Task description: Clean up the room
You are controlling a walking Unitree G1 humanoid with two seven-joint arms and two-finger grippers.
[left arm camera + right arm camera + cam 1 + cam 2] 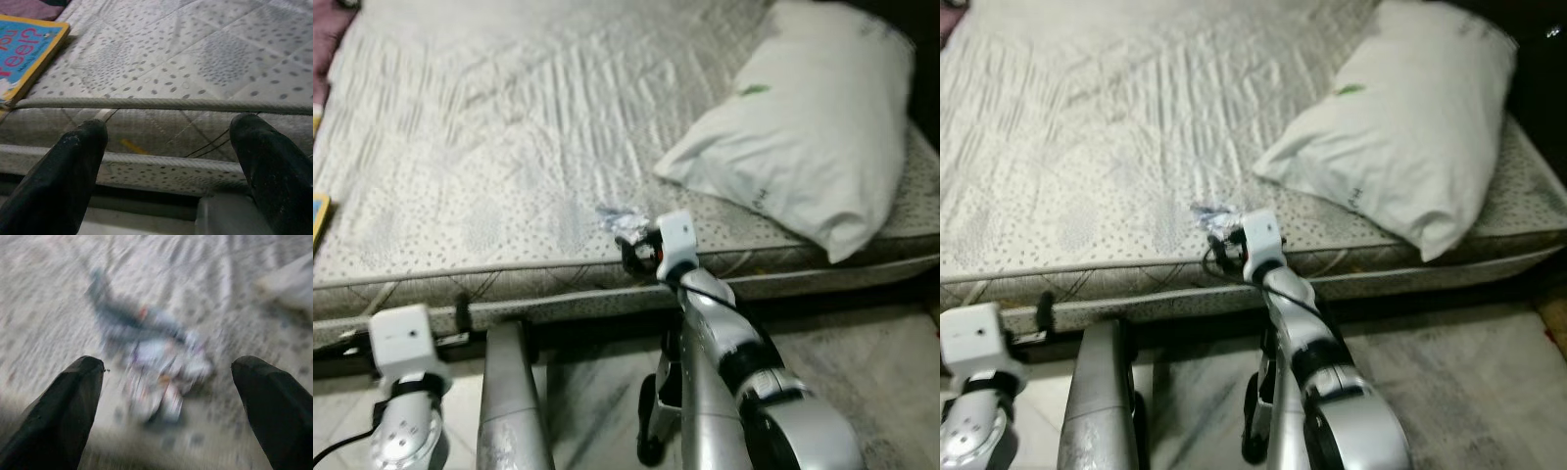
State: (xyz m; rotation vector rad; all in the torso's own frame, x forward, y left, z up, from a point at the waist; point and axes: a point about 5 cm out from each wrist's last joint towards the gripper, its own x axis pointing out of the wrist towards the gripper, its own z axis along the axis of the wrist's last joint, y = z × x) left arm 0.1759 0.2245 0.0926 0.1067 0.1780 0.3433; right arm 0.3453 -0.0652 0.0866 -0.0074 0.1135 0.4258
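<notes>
Crumpled wrapper [619,221]: on mattress [489,147], near its front edge. Right gripper [166,396]: fingers spread, just short of the wrapper. Left gripper [168,161]: fingers spread, low at the mattress front edge. Pillow [803,117]: right edge. Book [24,54]: left edge.

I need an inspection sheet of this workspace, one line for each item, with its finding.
Surface: mattress, quilted, wrinkled, bare.
Job's things: crumpled wrapper near the mattress's front edge.
Clutter: pillow at the robot's right; book at the left edge.
Grippers: right end effector open, wrapper between its fingers, not yet gripped; left end effector open, low, facing the mattress side.
Cables: black cable along the right arm.
Surroundings: pale floor below the bed.
</notes>
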